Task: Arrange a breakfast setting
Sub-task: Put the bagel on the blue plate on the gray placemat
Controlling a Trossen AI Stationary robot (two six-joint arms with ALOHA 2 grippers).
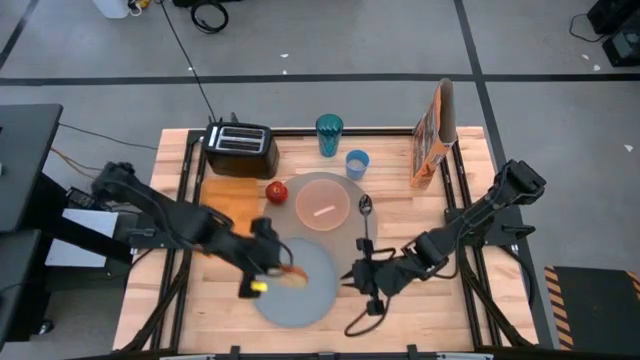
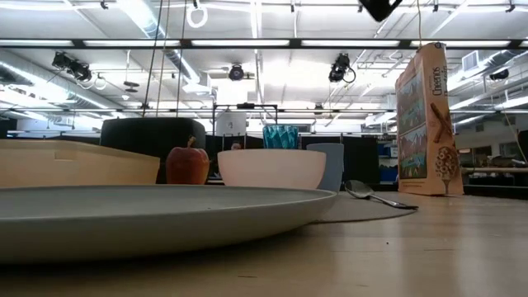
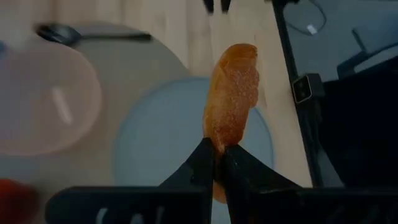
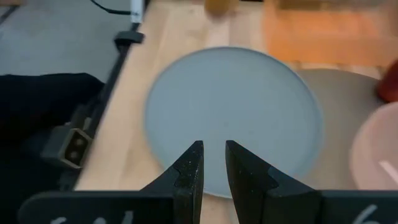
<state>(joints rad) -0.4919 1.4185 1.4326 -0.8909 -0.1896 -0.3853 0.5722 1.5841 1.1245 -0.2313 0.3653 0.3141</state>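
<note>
Wooden table (image 1: 400, 310) under bright ceiling lights. Nearest, the left gripper (image 1: 283, 269) pinches a bagel (image 3: 231, 99) above the grey plate (image 1: 310, 295); the right gripper (image 1: 352, 275), fingers narrowly parted and empty, waits beside the plate. Beyond: pink bowl (image 1: 322, 205), spoon (image 1: 365, 215), apple (image 1: 277, 190), cereal box (image 1: 436, 135).

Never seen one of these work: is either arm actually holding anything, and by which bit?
Left pincer grips the bagel by its edge, above the plate. Right pincer holds nothing.
</note>
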